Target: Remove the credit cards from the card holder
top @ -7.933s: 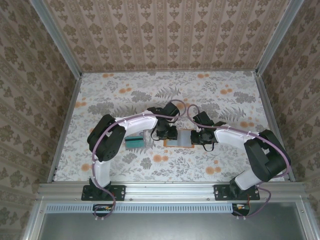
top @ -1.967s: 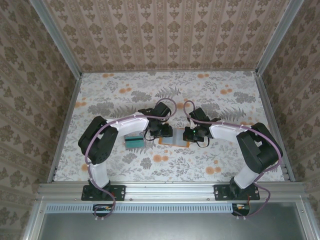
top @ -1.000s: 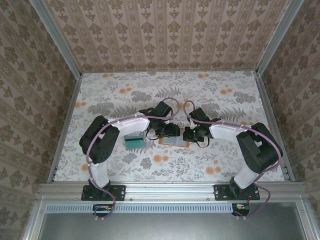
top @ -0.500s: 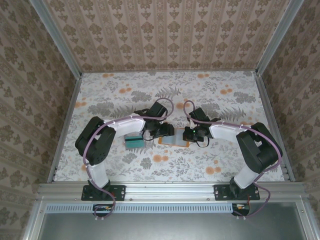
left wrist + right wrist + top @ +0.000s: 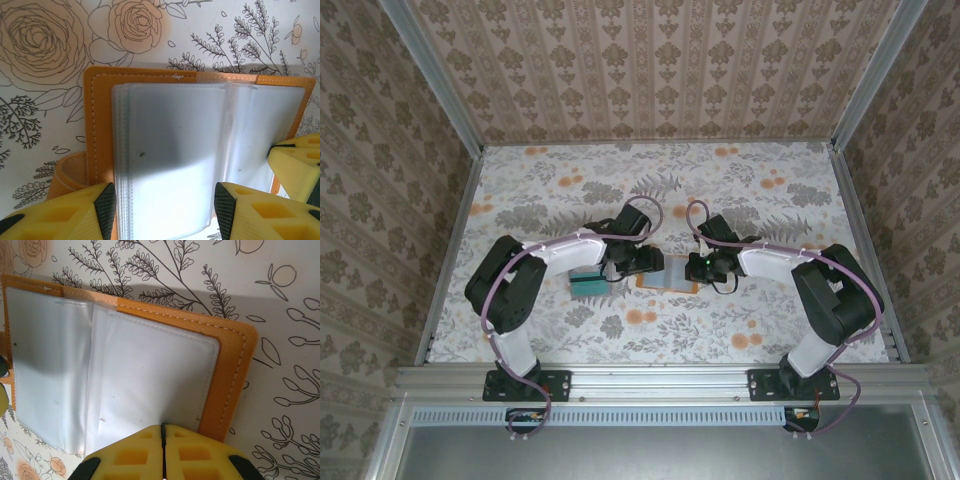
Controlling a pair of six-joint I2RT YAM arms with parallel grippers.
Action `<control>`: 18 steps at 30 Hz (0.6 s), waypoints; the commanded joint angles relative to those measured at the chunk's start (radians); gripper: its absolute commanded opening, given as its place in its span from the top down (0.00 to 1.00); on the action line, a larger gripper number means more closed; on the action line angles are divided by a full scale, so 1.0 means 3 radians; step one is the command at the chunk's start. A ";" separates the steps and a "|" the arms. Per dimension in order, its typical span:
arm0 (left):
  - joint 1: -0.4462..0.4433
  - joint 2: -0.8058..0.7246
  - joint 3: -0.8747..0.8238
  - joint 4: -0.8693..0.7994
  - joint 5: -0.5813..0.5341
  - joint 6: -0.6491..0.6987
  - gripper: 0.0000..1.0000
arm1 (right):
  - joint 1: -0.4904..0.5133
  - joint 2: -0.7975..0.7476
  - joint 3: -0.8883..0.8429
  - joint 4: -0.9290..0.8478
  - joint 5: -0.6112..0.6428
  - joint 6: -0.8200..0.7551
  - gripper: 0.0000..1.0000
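The card holder [image 5: 668, 277] lies open on the floral table, orange-tan outside, with clear plastic sleeves [image 5: 170, 150] over a pale inside. No coloured card shows through the sleeves [image 5: 145, 375]. My left gripper [image 5: 165, 210] is open and straddles the sleeves of the holder's left half [image 5: 97, 130]. My right gripper [image 5: 162, 429] is shut, with its tips pressed down on the right half near the orange border [image 5: 225, 375]. One of its yellow fingers [image 5: 295, 167] shows at the right of the left wrist view. Removed credit cards [image 5: 588, 283], teal on top, lie left of the holder.
Patterned walls and metal rails [image 5: 450, 260] enclose the table. Both arms [image 5: 570, 250] meet over the table's middle. Open floral tabletop [image 5: 650, 180] stretches behind the holder and to the far right [image 5: 800, 300].
The left arm's elbow has swung further left while its gripper stays at the holder's left half. The right gripper keeps pressing the holder. Since 7.9 s ago, the holder has slid slightly left.
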 commanded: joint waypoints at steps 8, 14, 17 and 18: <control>-0.0018 0.0124 0.0069 -0.0011 0.0150 -0.0004 0.43 | -0.0015 0.0173 -0.0042 -0.0266 0.0130 -0.0033 0.90; -0.0053 0.0215 0.0152 -0.0033 0.0250 0.0043 0.43 | -0.0015 0.0165 -0.0049 -0.0274 0.0133 -0.0039 0.90; -0.0080 0.0227 0.0179 -0.0006 0.0304 0.0081 0.43 | -0.0015 0.0165 -0.0045 -0.0274 0.0135 -0.0039 0.90; -0.0090 0.0218 0.0184 0.0008 0.0317 0.0093 0.43 | -0.0015 0.0167 -0.0046 -0.0271 0.0135 -0.0038 0.90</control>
